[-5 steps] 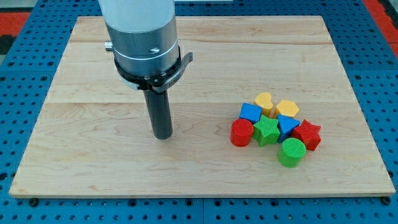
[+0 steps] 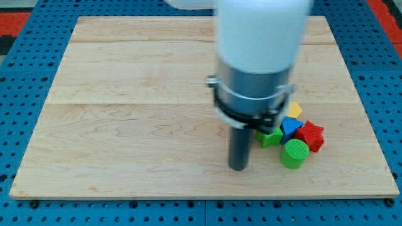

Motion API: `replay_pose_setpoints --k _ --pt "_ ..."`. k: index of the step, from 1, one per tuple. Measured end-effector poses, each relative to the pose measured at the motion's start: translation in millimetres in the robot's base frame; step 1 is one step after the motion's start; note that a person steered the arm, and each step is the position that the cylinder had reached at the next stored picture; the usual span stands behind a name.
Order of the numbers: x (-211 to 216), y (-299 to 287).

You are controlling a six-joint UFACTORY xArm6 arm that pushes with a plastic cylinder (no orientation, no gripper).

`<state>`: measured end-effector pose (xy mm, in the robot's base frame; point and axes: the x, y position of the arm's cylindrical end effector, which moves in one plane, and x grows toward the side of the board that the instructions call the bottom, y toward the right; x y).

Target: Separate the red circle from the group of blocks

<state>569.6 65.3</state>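
Rod tip on the board, at 9 o'clock of the block cluster.

My tip [image 2: 237,167] rests on the wooden board [image 2: 125,125], near the green cylinder [image 2: 294,154] at its 9 o'clock. The rod is bare: nothing is pinched or carried. The arm body covers much of the cluster, and the red circle cannot be seen behind it. Visible: red star [image 2: 311,136], blue block [image 2: 289,127], yellow block [image 2: 294,110], green block [image 2: 271,137].
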Motion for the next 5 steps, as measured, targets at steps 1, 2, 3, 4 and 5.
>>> replay_pose_setpoints --k 1,2,3,4,5 --pt "-3.1 22.6" --pt "-19.1 36.5" --pt "-41.0 20.3" --pt "-62.8 -11.7" --pt "-78.1 -48.0"
